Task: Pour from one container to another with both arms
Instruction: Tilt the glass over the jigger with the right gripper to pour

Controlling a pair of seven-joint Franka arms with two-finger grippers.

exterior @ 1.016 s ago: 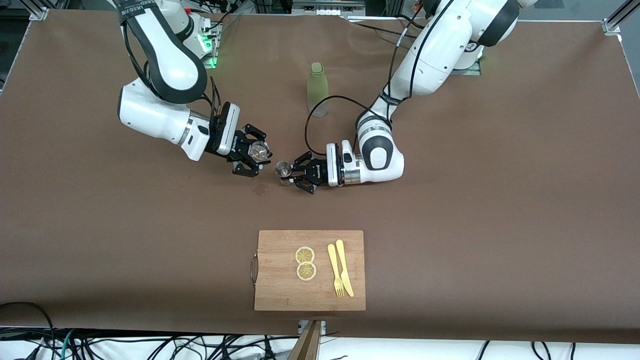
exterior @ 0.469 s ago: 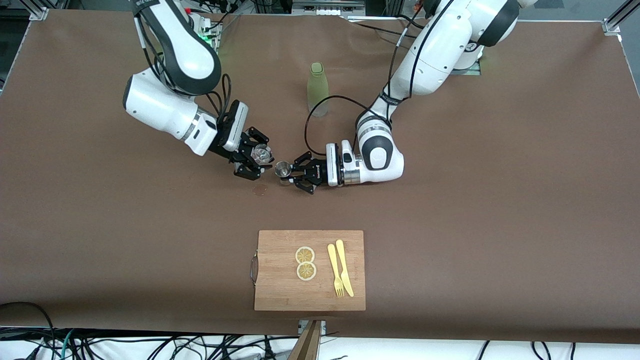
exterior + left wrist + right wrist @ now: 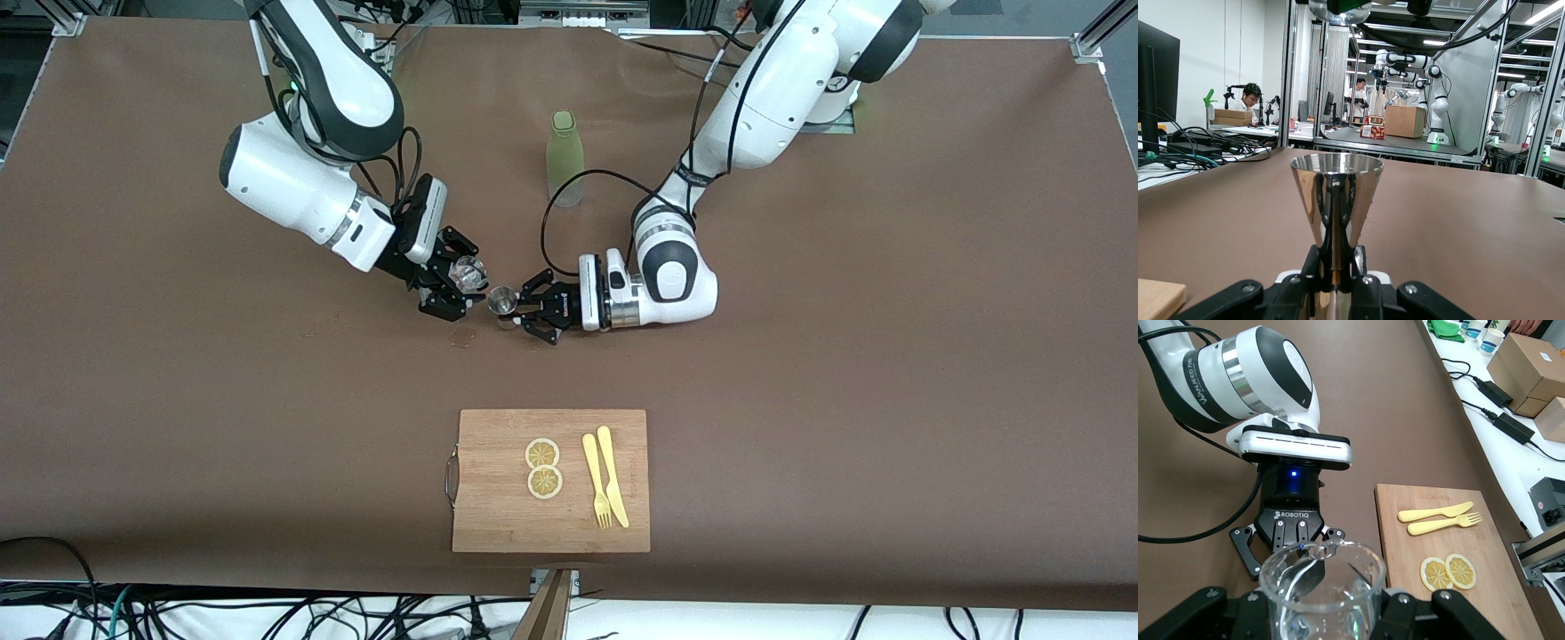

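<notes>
Tilting further than a moment ago, the tumbler (image 3: 467, 273) rides in the right gripper (image 3: 453, 283), whose fingers are clamped on it; its mouth now leans toward the jigger (image 3: 503, 302), and the right arm has swung in so the tumbler sits well above the jigger, with a clear gap between them. The left gripper (image 3: 524, 311) is pinched on the jigger's narrow waist and has not shifted, holding it upright low over the middle of the table (image 3: 800, 373), well away from every edge. From the right wrist, the tumbler (image 3: 1321, 587) partly covers the left gripper (image 3: 1293, 540). I judge the pour is just starting: the approach is done, and more tipping is what remains. A faint ring mark (image 3: 461, 338) lies on the cloth beneath.
</notes>
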